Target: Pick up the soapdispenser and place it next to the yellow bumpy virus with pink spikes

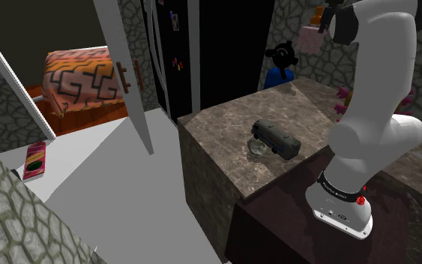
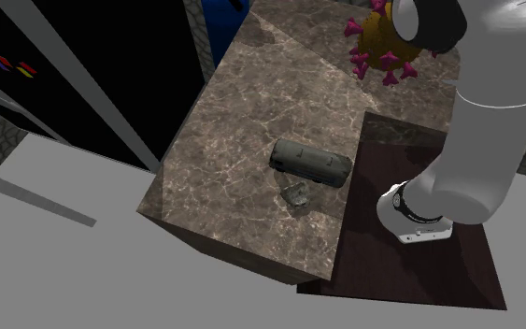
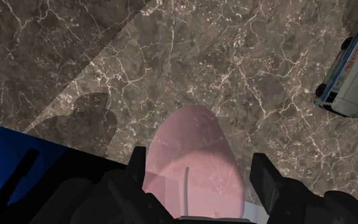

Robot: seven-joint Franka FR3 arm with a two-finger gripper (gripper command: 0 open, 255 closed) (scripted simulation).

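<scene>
My gripper [image 3: 199, 160] clasps the pink soap dispenser [image 3: 190, 137] narrowly, high above the marble counter [image 3: 171, 57], so I judge the pick done, with the carry to the spiky yellow virus [image 2: 376, 33] beyond left.

you'll find the bus [image 1: 276, 138] on the counter [image 1: 216, 150], close to the edge that meets the stand [image 2: 382, 276], with a small lump [image 2: 297, 194] just beside it. the spiked ball toy [image 2: 382, 42] sits at the counter's far end, well apart from the bus. the soap dispenser [image 3: 190, 137] hangs between the gripper [image 3: 198, 158] fingers above the counter. a doll [image 1: 280, 67] stands beyond the counter's far edge.
</scene>
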